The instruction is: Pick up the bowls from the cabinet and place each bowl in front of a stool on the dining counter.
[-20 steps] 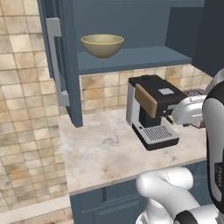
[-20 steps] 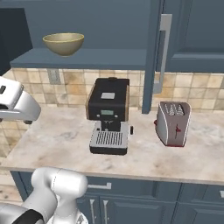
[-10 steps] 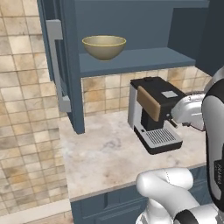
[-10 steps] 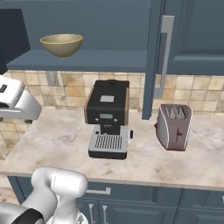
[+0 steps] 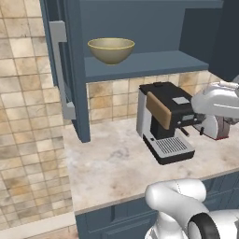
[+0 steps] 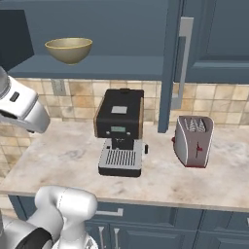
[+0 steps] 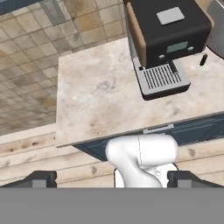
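With its flat panel door [image 5: 63, 70] swung wide, the dark blue wall cabinet [image 5: 140, 28] shows one inner shelf [image 6: 92, 67] above the tiled backsplash; the door's long grey bar handle [image 6: 183, 63] runs vertically. Below it lies the beige marbled stone counter [image 5: 112, 163] on blue base cabinets [image 6: 160, 228], pale tiled wall [image 5: 23, 154] to the left in the left base view.

A black coffee machine with a brown side panel and grey drip grille [image 6: 119, 131] stands on the counter, grille facing the robot. The right base view shows a silver-and-red toaster [image 6: 193, 141] just beside it, slots up; in the left base view the arm's white link covers most of it. The hand view looks down on the counter edge, the coffee machine [image 7: 164, 41] and wood flooring [image 7: 39, 153] past the counter's end.

An olive-beige round deep bowl with a yellowish rim [image 5: 111, 50] sits upright on the shelf, mouth up, toward its left part, well apart from the coffee machine below. Being round, it has no long axis. Same bowl [image 6: 68, 49] in the right base view.

Gripper [image 7: 111, 180]: the two dark fingertips [image 7: 41, 179] sit wide apart at the hand view's bottom corners, spread, nothing between them, well clear of bowl and cabinet.
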